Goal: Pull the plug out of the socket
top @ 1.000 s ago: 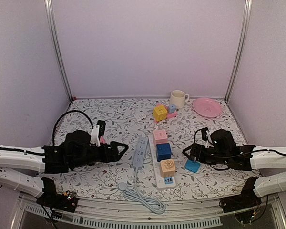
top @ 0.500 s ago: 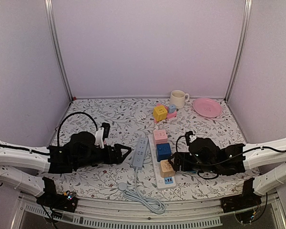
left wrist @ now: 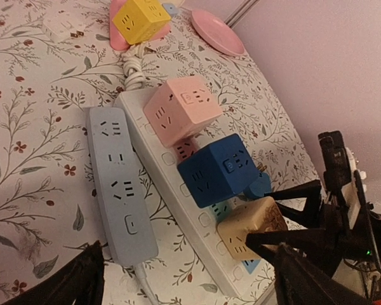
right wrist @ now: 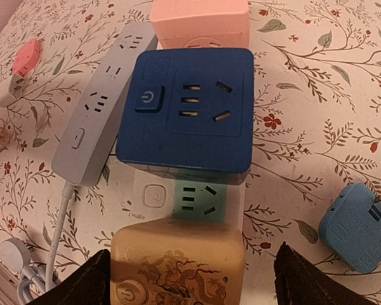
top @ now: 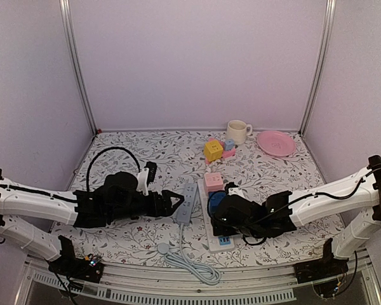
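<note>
— Where is your right gripper (top: 220, 213) now?
— It has swung left off the table and onto the white strip (left wrist: 190, 216). Its jaws are spread wide over the tan cube plug (right wrist: 178, 267), gripping nothing. The small blue plug (right wrist: 357, 234) lies loose beside it.
— And your left gripper (top: 173, 204)?
— It has crept forward to the grey strip (top: 187, 202), fingers apart and empty. Beyond, the blue cube (right wrist: 187, 108) and pink cube (right wrist: 200, 19) stay plugged in.

Both arms stretch low and forward, elbows out, forearms angled inward toward one another. The left gripper (top: 173, 203) lies almost level and points to the right, its jaws spread wide. The right gripper (top: 217, 213) points left and tips downward, jaws also spread wide. The two grippers are near each other but do not touch.
</note>
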{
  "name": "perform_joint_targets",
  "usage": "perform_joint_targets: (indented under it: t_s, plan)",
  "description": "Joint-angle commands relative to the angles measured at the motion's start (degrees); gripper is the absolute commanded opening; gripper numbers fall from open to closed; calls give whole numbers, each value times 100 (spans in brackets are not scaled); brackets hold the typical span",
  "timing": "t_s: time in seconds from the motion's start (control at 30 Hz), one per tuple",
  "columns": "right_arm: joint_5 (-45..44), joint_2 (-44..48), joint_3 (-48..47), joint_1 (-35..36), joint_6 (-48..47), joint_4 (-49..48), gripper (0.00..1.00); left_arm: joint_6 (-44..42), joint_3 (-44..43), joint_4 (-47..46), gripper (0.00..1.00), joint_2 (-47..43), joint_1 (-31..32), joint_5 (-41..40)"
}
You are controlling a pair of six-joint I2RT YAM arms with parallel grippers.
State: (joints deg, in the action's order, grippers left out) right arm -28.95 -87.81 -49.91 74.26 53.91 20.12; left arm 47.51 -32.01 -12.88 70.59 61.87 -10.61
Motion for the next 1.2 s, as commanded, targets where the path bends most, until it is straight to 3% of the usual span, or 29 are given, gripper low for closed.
perform_joint_targets:
  t_s: [0.0, 0.13, 0.17, 0.27, 0.33, 0.6, 0.97, 1.17]
  plan:
    - [-252, -345, -302, 27, 116, 503, 87, -132, -292, -273, 93, 362, 13, 194]
    - [-231, -483, -381, 36, 120, 519, 80, -74, -424, -470, 92, 738, 10, 413]
    - [-225, -501, -390, 36, 112, 519, 75, -48, -433, -541, 92, 832, 12, 459]
    - [-217, -481, -373, 37, 115, 515, 48, 81, -378, -759, 92, 1003, 27, 629]
    - [-231, -391, -334, 37, 143, 498, 38, 158, -315, -909, 92, 1071, 25, 715]
    - [-225, 436, 83, -50, 140, -26, 14, 353, -153, -1255, 92, 1223, 23, 916]
    - [1391, 2188, 1749, -632, -481, -3551, 4, 499, -92, -1566, 92, 1361, 22, 1124]
    - [2406, 2285, 2368, -997, -279, -5119, 3, 624, -48, -1737, 92, 1400, 32, 1186]
